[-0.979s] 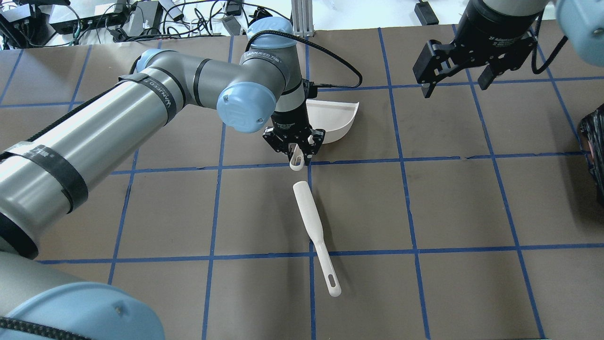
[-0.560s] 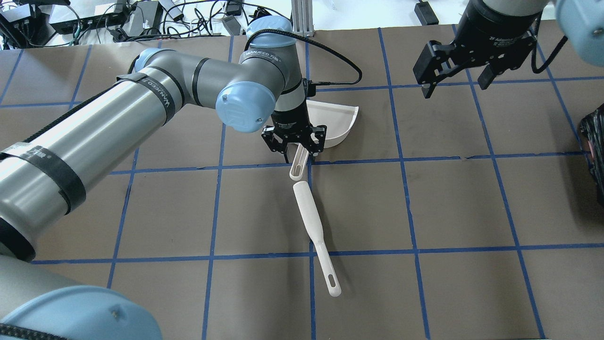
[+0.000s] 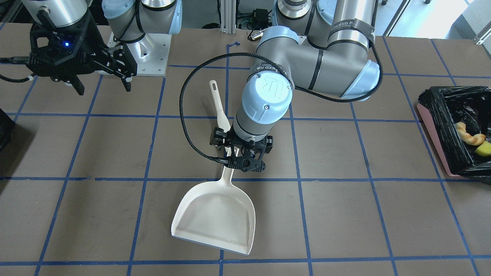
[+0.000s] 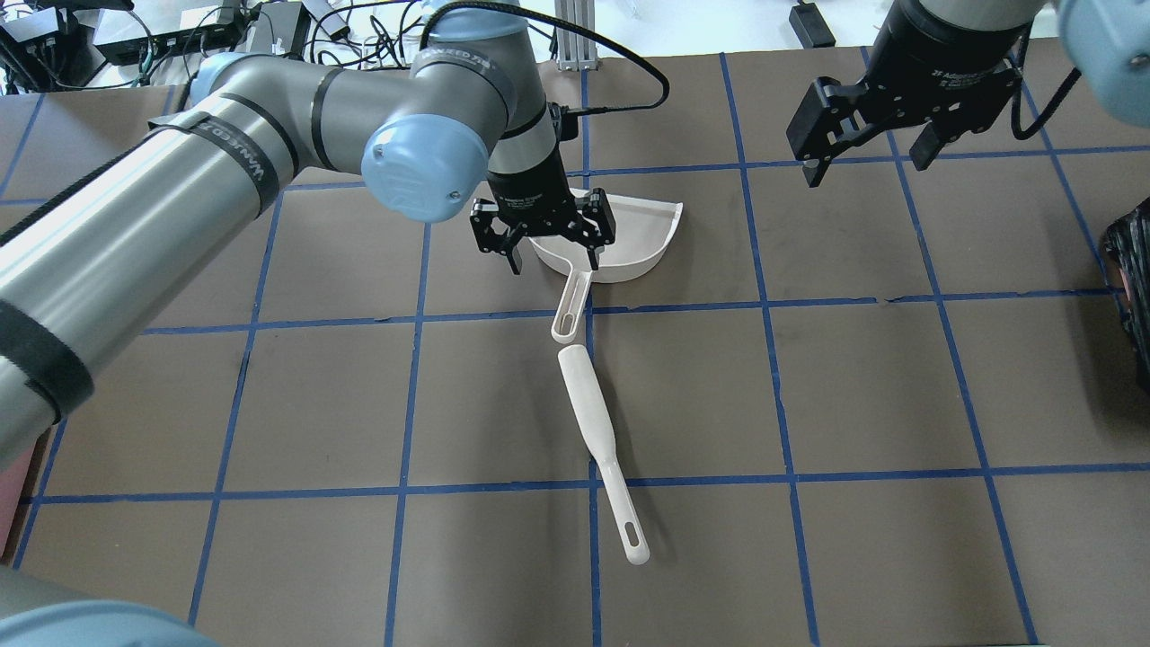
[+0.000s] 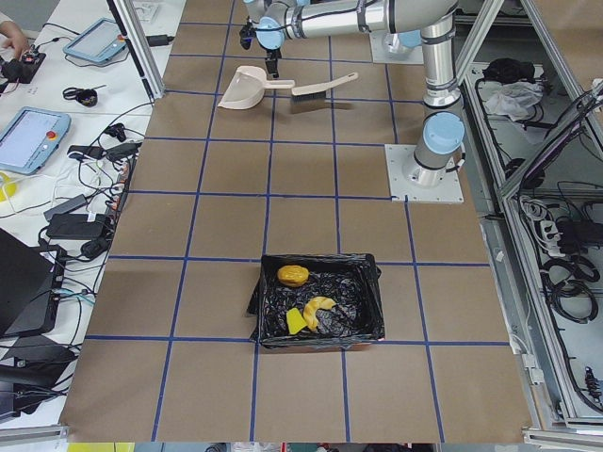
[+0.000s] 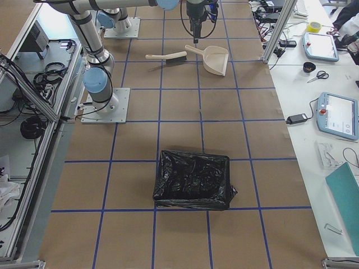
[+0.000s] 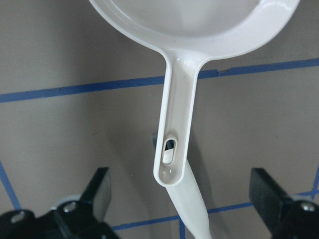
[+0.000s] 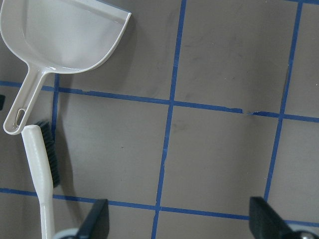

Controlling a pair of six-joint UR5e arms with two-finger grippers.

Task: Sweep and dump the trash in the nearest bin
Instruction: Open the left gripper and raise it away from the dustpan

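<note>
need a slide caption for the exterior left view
Trash sits in the bin; far off, the left gripper hangs over the dustpan beside the brush.

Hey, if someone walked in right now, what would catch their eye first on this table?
The left gripper hangs open above the white dustpan at mid-table, its handle tip close to the brush. At the table's end, the black-lined bin already holds the trash.

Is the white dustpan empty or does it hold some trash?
Empty. The dustpan shows only its bare white inside, and the trash pieces lie in the bin.
</note>
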